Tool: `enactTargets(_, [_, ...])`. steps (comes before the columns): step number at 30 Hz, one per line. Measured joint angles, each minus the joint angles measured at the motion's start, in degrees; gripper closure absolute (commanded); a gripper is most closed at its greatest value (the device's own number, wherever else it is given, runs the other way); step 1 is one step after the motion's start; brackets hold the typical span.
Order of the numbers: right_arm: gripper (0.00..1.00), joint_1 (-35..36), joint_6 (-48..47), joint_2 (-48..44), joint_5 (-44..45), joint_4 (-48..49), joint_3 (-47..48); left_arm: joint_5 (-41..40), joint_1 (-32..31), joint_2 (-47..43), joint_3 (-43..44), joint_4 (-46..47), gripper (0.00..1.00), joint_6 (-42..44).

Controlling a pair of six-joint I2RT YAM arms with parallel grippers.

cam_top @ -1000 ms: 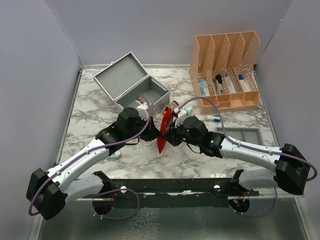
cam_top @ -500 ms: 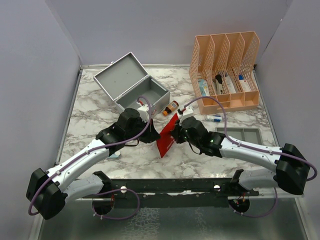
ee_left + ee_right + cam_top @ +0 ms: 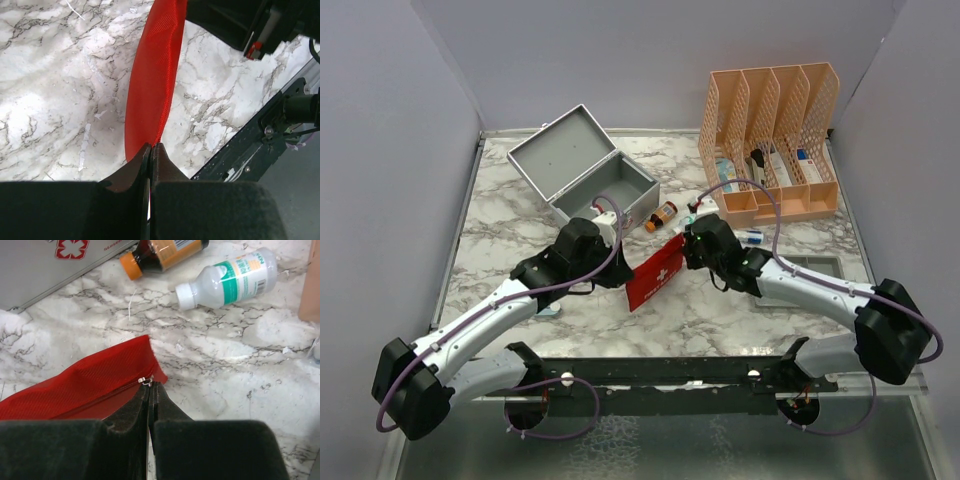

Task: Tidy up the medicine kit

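The grey metal medicine kit (image 3: 582,172) stands open at the back left, lid raised; its front with a red cross shows in the right wrist view (image 3: 50,260). A red zip pouch (image 3: 655,272) with a white cross is held between both grippers just above the table. My left gripper (image 3: 620,265) is shut on the pouch's left edge (image 3: 155,75); its closed tips (image 3: 151,146) pinch the fabric. My right gripper (image 3: 686,244) is shut on the zipper pull at the pouch's right corner (image 3: 150,383); the pouch (image 3: 85,385) stretches away to the left.
An amber bottle (image 3: 663,215) and a white bottle (image 3: 230,277) lie between the kit and the pouch. An orange mesh file organizer (image 3: 775,140) holding supplies stands at the back right. A shallow grey tray (image 3: 812,266) lies at the right, with a small tube (image 3: 748,237) behind it.
My right gripper moved right and away from me along the pouch's top edge. The pouch turned from edge-on to showing its white-cross face. My left gripper kept its hold.
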Motion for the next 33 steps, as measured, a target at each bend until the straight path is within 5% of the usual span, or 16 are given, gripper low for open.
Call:
enactTargets(12, [0.98, -9.3, -4.8, 1.6, -13.9, 1.2, 2.4, -0.5, 0.0, -1.1, 2.2, -0.2, 1.0, 3.7])
enactTargets(16, [0.73, -10.3, -5.2, 1.4, -16.6, 1.1, 2.4, -0.5, 0.0, -1.2, 2.3, -0.7, 1.0, 4.8])
enactTargets(22, [0.53, -11.7, -8.8, -3.7, -21.2, -0.7, 2.4, -0.9, 0.0, -1.0, 5.0, -3.9, 1.0, 8.6])
enactTargets(29, [0.5, -11.8, -14.8, -15.6, -34.9, 2.6, 2.5, 1.2, 0.0, 0.8, 10.3, -4.0, 1.0, 18.6])
enactTargets(33, [0.5, -11.8, -18.4, -15.0, -40.2, 3.8, 4.9, 4.2, 0.0, 1.2, 11.9, -5.3, 1.0, 25.2])
